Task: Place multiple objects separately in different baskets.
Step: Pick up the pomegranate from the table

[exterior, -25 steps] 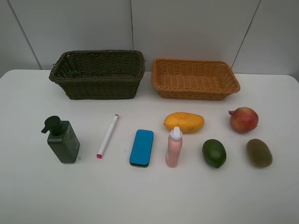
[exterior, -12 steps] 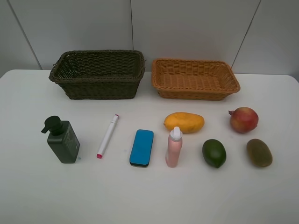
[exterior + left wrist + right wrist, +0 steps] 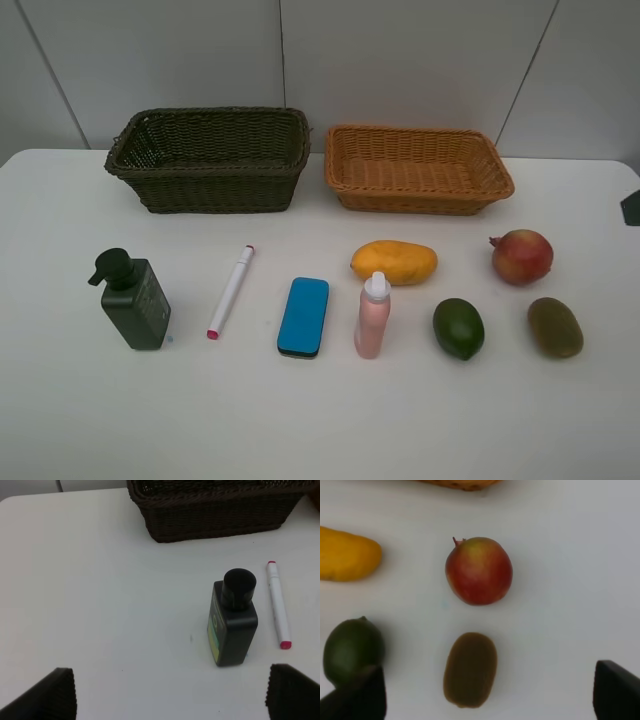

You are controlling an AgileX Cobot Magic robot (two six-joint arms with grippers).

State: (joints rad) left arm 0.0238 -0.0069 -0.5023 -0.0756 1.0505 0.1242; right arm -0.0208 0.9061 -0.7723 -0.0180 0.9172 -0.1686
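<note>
1. The right gripper (image 3: 486, 692) is hanging with its jaws spread wide and is gripping nothing. In the high view only a dark corner of it is showing, at the table's 3 o'clock edge.
2. The brown oval kiwi (image 3: 470, 670) is lying directly between those open fingers. Its long axis is crossing the line that joins them, so I judge the jaws would be closing on its narrow width.
3. In the high view the kiwi is sitting at 5 o'clock from the round red pomegranate (image 3: 521, 256), its long axis running from 11 to 5 o'clock.
4. The left gripper (image 3: 171, 692) is also gaping wide and carrying nothing, over the bare white table (image 3: 100, 605). It is not showing in the high view.
5. The dark green rectangular pump bottle (image 3: 232, 625) is standing upright ahead of the left gripper, offset towards one finger. The white pink-capped marker (image 3: 278, 605) is lying just beside it.
6. The deep olive-green wicker basket (image 3: 215, 185) and the shallow orange-tan wicker basket (image 3: 420, 200) are waiting at 12 o'clock, with nothing showing inside either.
7. The right arm is looking nearer the kiwi. The orange-tan basket is lying at 11 o'clock from it.
</note>
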